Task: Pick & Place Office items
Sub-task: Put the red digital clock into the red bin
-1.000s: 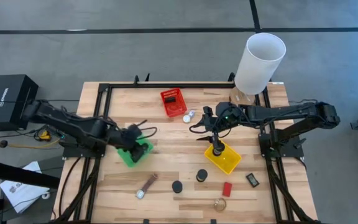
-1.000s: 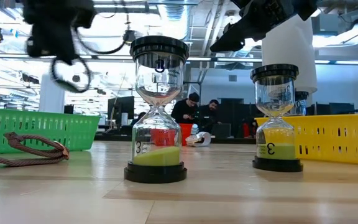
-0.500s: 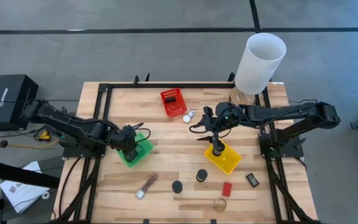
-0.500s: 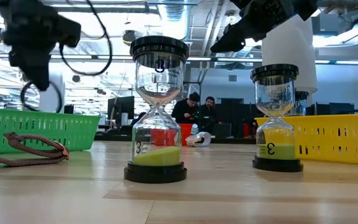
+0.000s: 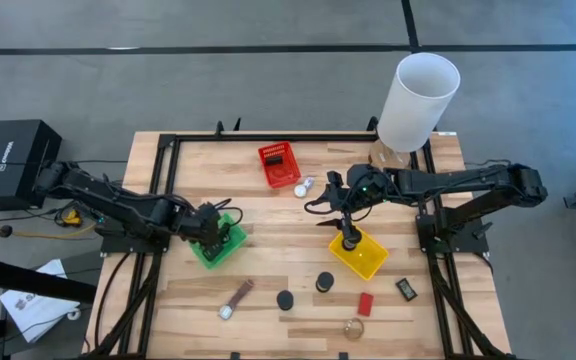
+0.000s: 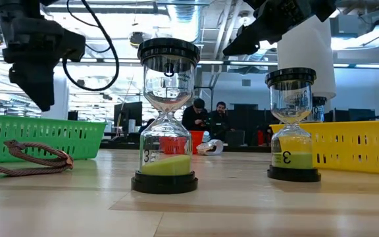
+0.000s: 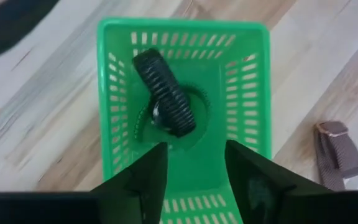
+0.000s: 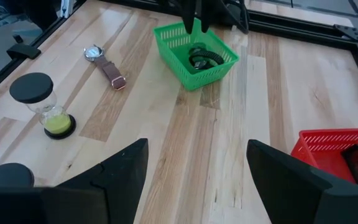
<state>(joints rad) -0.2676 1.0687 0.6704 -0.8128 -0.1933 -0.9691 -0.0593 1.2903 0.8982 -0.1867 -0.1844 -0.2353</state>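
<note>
The left tool (image 7: 191, 171) hangs just above the green basket (image 7: 253, 99) with its fingers parted and nothing between them. Inside that basket lies 1 black ribbed band (image 7: 165, 93), curled on the mesh floor.

The right tool (image 5: 349, 240) sits over the yellow basket (image 5: 368, 262), fingers spread wide and gripping nothing; what that basket contains cannot be told.

The red basket (image 5: 279, 164) stands toward the far edge of the wooden surface (image 5: 278, 225) and holds a dark item (image 8: 356, 158).

Loose on the surface are 2 sand timers with black caps (image 5: 325, 282) (image 5: 285, 300), green sand in their bases, a brown-strapped watch (image 5: 236, 298) just beside the green basket, a red block (image 5: 365, 303), a gold round piece (image 5: 354, 327), a small black device (image 5: 406, 289) and a small white object (image 5: 303, 187) next to the red basket.
</note>
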